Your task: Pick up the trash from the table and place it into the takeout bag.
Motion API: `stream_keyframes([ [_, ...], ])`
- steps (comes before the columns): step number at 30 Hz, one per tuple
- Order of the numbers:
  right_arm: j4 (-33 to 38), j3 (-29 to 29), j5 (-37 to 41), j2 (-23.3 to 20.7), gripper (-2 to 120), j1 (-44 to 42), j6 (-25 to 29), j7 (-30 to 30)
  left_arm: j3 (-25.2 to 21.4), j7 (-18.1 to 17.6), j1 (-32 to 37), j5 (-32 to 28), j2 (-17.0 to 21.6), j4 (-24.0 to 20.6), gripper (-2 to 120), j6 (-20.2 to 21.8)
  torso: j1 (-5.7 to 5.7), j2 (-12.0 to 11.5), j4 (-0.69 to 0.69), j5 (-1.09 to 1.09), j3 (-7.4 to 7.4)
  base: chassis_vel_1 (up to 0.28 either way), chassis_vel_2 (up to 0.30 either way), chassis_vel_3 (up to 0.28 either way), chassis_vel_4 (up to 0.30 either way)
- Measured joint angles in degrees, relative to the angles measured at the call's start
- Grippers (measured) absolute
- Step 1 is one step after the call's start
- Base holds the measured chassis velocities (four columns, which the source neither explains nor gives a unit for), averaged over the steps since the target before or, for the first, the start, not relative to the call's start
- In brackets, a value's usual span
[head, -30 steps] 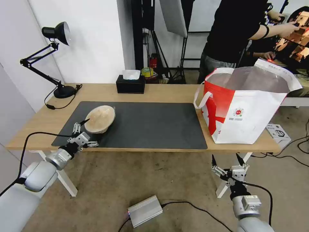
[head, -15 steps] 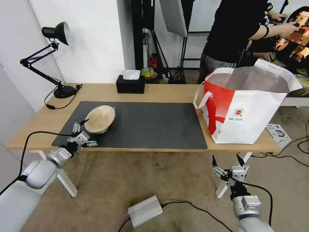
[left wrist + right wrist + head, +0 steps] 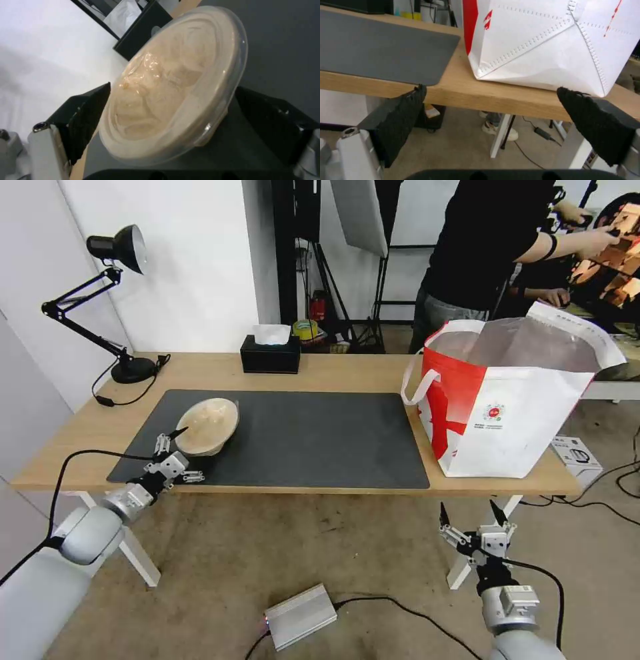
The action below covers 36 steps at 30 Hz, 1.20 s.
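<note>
At the table's (image 3: pixel 333 373) near edge, the left tool (image 3: pixel 175 453) reaches forward, spread around the tan bowl (image 3: pixel 207 427).

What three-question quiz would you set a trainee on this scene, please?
1. True or false: the right pincer grips the tan bowl.
2. The tan bowl sits on: A) the dark mat; B) bare wood; C) the floor.
3. Fill in: the left pincer has its jaws ____, one on either side of the bowl.

Key
1. False: it hangs open and empty below the table edge, in front of the takeout bag.
2. A
3. open
</note>
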Motion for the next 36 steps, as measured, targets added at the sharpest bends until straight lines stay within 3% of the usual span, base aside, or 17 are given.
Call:
stream_keyframes([
  [14, -0.4, -0.1, -0.5, 0.1, 100, 0.1, 0.5, 0.0, 0.7, -0.1, -1.3, -0.1, 0.1, 0.4, 99, 0.0, -0.01, 0.0, 0.0, 0.0, -0.01, 0.0, 0.0, 0.0, 0.0],
  [22, -0.6, -0.3, -0.8, 0.3, 100, 0.1, 0.6, 0.1, 0.9, -0.2, -1.4, -0.3, 0.0, 0.4, 74, 0.0, 0.0, 0.0, 0.0, 0.0, -0.01, 0.0, 0.0, 0.0, 0.0],
  [30, -0.6, -0.4, -1.0, 0.4, 100, 0.0, 0.7, 0.1, 1.0, -0.4, -1.4, -1.3, -0.4, 0.5, 40, -0.2, 0.0, 0.0, 0.0, 0.0, 0.0, 0.0, 0.0, 0.0, 0.0],
  [36, -0.6, -0.5, -1.0, 0.4, 100, 0.0, 0.7, 0.1, 1.3, -0.4, -1.5, -1.7, -0.6, 0.9, 23, -0.3, 0.0, 0.0, 0.0, 0.0, 0.0, 0.0, 0.0, 0.0, 0.0],
])
